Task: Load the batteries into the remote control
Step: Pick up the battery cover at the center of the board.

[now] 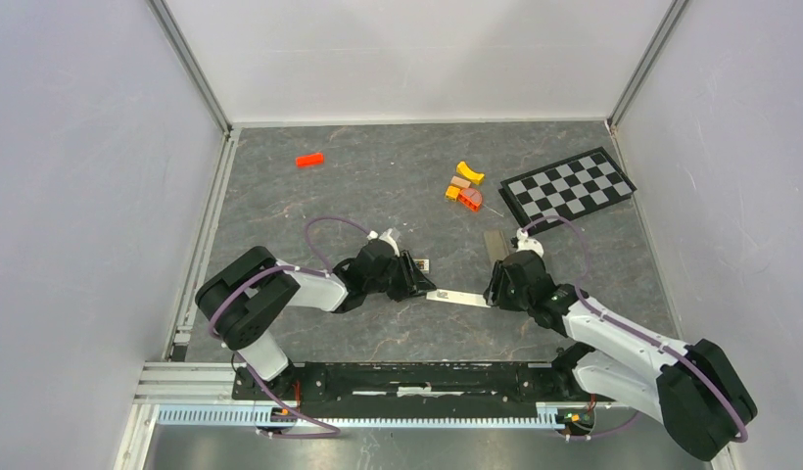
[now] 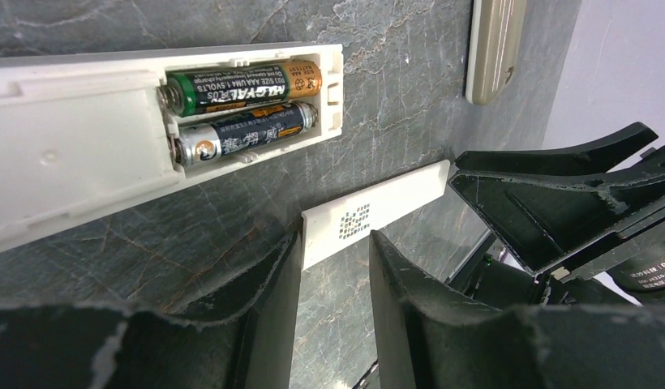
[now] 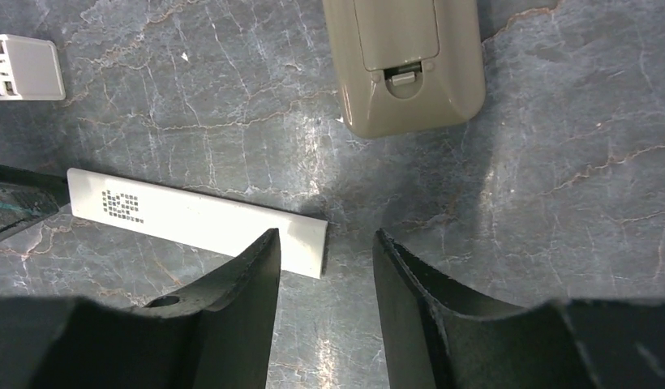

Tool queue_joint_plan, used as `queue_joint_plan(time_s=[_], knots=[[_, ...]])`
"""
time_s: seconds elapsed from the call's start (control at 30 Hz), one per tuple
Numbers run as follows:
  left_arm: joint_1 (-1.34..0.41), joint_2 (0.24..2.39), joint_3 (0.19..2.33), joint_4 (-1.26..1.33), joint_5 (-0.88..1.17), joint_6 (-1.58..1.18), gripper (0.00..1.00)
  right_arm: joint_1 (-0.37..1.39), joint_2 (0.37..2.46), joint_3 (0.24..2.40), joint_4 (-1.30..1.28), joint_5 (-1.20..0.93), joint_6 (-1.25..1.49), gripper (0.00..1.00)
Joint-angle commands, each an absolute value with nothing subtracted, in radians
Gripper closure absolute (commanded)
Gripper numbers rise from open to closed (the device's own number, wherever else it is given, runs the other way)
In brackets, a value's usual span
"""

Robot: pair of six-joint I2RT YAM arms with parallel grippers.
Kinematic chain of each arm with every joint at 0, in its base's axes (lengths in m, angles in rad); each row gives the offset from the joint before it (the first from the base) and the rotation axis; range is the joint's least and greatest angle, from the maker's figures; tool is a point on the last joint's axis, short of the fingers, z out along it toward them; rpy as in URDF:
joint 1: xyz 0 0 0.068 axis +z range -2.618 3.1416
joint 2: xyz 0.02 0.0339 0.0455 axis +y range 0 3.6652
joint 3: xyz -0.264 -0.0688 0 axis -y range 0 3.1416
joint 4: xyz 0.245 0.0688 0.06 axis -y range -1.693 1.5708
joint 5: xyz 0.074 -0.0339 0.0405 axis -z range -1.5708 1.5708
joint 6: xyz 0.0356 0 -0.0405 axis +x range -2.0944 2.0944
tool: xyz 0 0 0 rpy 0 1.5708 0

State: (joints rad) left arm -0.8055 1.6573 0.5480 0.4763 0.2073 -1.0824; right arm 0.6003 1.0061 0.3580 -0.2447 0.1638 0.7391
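— Since both batteries (image 2: pixel 232 87) lie seated in the remote control (image 2: pixel 70 138), ten o'clock of the left jaws, how will they handle?
— Judged small, hard, slick, apt to roll: pinch mid-barrel. Remote light and rigid: hold its long edges. Left jaws narrow about a white strip (image 2: pixel 378 211) on the desk (image 2: pixel 394 105); grip uncertain. Right jaws half-open, empty.
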Motion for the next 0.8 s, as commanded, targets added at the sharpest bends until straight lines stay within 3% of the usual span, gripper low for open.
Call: queue_joint_plan(time_s=[0.0, 0.37, 0.77], knots=[[-0.814, 1.673, 0.557, 0.420, 0.177, -1.101, 0.57, 0.600, 0.997, 0.350, -0.281, 0.133, 0.734, 0.50], [-0.816, 1.627, 0.553, 0.452, 0.228, -1.110, 0.58, 0.600, 1.024, 0.252, -0.060, -0.083, 0.799, 0.59], [-0.815, 1.572, 0.607, 0.368, 0.212, -1.086, 0.65, 0.599, 0.985, 0.335, -0.046, -0.106, 0.771, 0.61]])
